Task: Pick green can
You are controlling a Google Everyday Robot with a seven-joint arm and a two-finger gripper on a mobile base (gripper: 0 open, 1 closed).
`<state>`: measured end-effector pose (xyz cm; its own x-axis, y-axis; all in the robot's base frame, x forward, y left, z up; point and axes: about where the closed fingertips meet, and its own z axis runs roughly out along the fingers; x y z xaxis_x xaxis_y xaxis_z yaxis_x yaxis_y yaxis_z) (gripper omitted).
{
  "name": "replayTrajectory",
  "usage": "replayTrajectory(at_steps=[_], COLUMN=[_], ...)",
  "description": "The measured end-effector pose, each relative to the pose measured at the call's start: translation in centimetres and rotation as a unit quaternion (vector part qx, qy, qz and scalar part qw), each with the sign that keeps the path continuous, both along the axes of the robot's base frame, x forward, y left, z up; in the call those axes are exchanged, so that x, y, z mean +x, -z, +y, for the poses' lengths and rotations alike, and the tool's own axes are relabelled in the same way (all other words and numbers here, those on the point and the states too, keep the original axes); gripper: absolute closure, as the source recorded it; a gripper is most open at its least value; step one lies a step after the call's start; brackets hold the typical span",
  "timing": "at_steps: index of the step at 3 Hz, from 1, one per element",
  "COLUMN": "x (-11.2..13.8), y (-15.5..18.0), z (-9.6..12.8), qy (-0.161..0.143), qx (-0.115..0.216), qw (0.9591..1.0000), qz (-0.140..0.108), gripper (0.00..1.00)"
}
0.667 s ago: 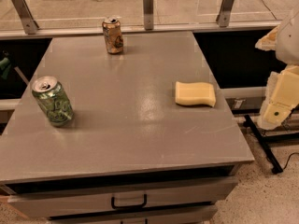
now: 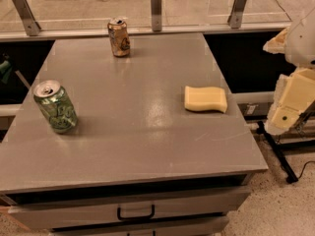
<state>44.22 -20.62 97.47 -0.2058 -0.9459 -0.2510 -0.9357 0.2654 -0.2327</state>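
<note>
The green can point(image 2: 55, 106) is stood upright near the left edge of the table point(image 2: 147, 146), well apart from the gripper point(image 2: 289, 106), which is held beyond the right edge and is fully open.

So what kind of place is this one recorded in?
Probably an indoor office or lab space: a grey counter with a handled drawer, backed by a glass barrier on metal posts. The gripper hangs off the counter's right edge.
</note>
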Motion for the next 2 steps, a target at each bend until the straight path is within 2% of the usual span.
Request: replayTrajectory(at_steps=[1,2], x=[1.6,3.0], y=[2.2,3.8], z=[5.3,13.6], qy=[-0.049,-0.129], qx=[0.049,0.105], qw=[0.9976,0.986], qz=[0.009,0.004], gripper=[0.0,0.0])
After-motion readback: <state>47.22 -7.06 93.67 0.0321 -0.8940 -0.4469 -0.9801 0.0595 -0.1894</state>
